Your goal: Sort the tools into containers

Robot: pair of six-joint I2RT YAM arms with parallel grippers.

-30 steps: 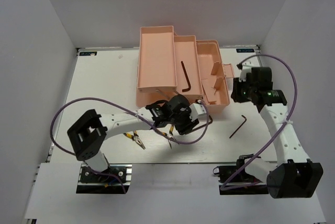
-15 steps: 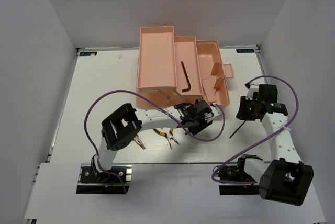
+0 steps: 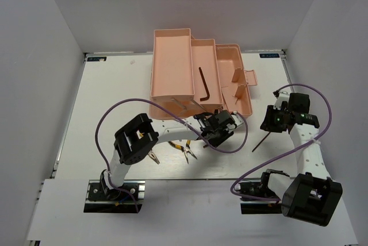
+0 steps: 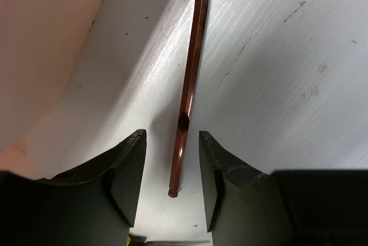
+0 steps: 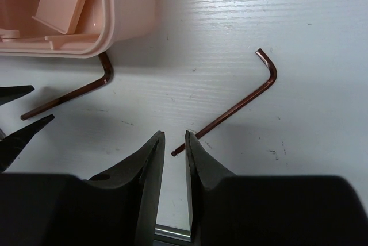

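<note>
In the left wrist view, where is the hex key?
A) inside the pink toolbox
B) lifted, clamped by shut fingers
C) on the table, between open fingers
C: the hex key lies on the table, and the fingers of the left gripper stand apart beside it.

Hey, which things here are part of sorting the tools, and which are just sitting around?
Part of the job: pink toolbox; hex key in its tray; hex key beside the toolbox; loose hex key farther right; two yellow-handled pliers.
Not part of it: purple cables; white table.
</note>
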